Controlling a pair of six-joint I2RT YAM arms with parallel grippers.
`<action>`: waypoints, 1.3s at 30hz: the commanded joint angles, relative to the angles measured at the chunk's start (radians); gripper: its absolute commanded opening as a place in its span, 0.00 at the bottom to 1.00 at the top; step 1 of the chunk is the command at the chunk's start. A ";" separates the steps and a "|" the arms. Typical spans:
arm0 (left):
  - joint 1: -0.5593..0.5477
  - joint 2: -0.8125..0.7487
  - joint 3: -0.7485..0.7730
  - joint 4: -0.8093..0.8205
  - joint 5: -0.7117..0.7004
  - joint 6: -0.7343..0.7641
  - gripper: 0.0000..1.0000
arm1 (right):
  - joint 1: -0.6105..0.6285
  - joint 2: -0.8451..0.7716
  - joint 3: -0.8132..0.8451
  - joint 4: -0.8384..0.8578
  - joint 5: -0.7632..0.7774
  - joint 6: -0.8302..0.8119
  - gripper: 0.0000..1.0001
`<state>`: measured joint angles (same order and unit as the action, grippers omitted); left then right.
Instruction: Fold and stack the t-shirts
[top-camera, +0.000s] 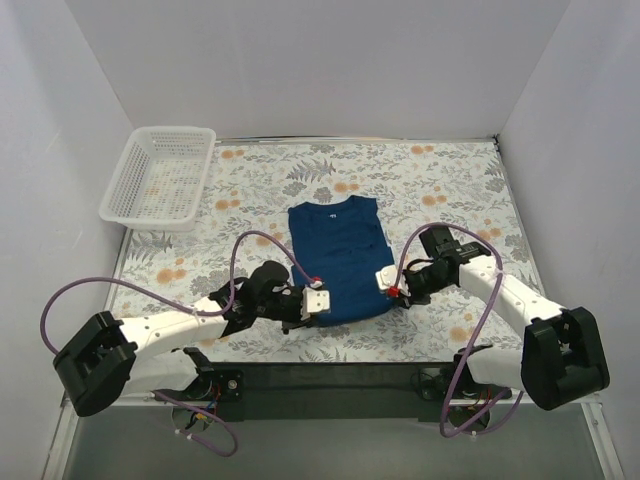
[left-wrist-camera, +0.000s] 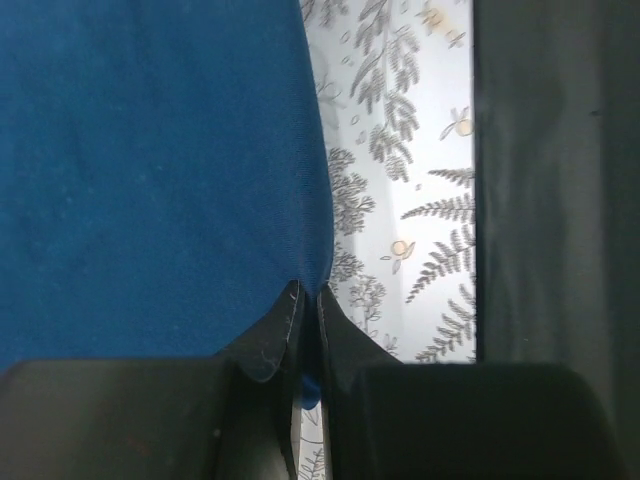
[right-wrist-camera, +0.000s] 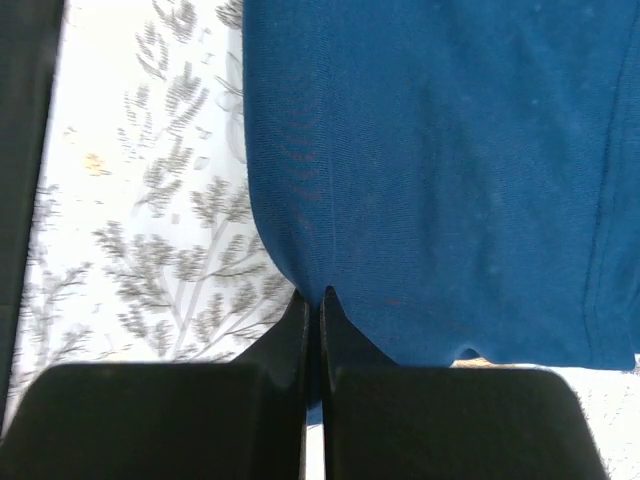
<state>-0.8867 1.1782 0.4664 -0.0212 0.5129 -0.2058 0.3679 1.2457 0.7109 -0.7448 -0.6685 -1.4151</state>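
Near the middle of the desk (top-camera: 440, 180), a little closer to its near edge than to its far one, a navy blue t-shirt (top-camera: 337, 258) lies flat, folded into a tidy rectangle. Its long sides run from the near edge toward the far edge, and the collar end points to the far edge. Plain blue fabric shows on top, with a small white mark near the collar. A patterned covering of grey leaves and orange blossoms spreads over the desk under it.

At the shirt's near left corner sits the left hand (top-camera: 318, 300), low on the desk. Its wrist view shows the jaws pressed together with the blue hem pinched between them, a sliver of fabric visible in the narrow slit. The arm reaches in from the near left corner of the desk.

At the shirt's near right corner sits the right hand (top-camera: 388, 280), also low. Its jaws are closed tight right at the fabric's edge, with the cloth gathering into a small pucker where they meet, so it grips the hem too.

Over at the far left corner of the desk stands a white lattice basket (top-camera: 160, 178), well apart from the shirt and from both hands
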 joint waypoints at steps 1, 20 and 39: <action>0.003 -0.049 0.046 -0.089 0.082 -0.003 0.00 | -0.003 0.004 0.059 -0.097 -0.039 0.025 0.01; 0.486 0.458 0.534 -0.188 0.464 0.172 0.00 | -0.069 0.702 0.913 -0.246 -0.157 0.254 0.01; 0.609 0.676 0.640 0.297 0.188 0.036 0.00 | -0.084 0.857 0.989 0.502 -0.046 0.903 0.01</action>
<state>-0.2787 1.8431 1.0950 0.1413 0.7712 -0.1398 0.2790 2.0766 1.7061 -0.4576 -0.7536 -0.6613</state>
